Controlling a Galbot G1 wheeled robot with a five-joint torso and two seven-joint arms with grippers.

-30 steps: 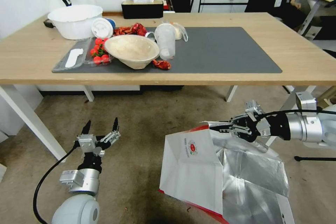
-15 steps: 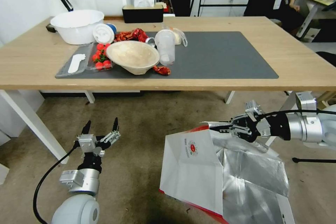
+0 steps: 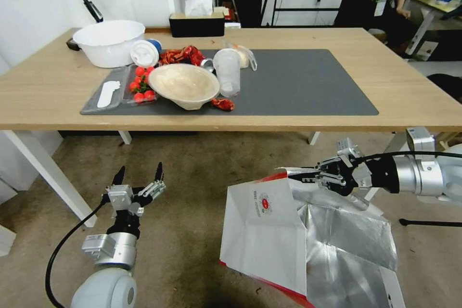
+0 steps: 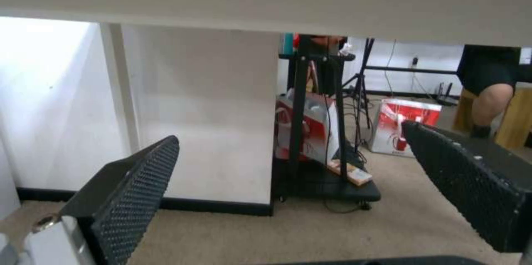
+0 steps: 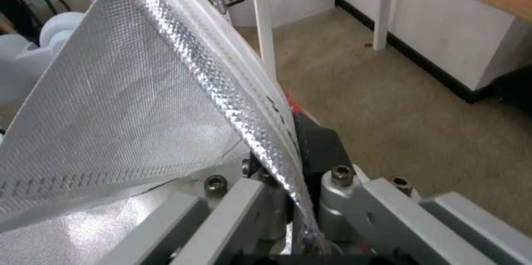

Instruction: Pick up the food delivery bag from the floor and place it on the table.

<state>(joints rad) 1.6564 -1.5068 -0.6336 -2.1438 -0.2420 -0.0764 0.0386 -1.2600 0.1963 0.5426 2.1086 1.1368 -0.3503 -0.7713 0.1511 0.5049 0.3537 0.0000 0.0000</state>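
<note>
Food delivery bag [image 3: 269, 236]: white and red, foil-lined, seen in front of the bench [image 3: 418, 91] above the carpeted floor [image 3: 192, 173]; whether its base touched the carpet could not be told. Its upper foil edge was clamped between the shut jaws of the right gripper [image 3: 308, 176]. Left gripper [image 3: 138, 173]: held low over the floor, well apart from the bag, jaws spread wide and nothing gripped. Bench: bowls, cups and a grey mat [image 3: 298, 82] were carried.
</note>
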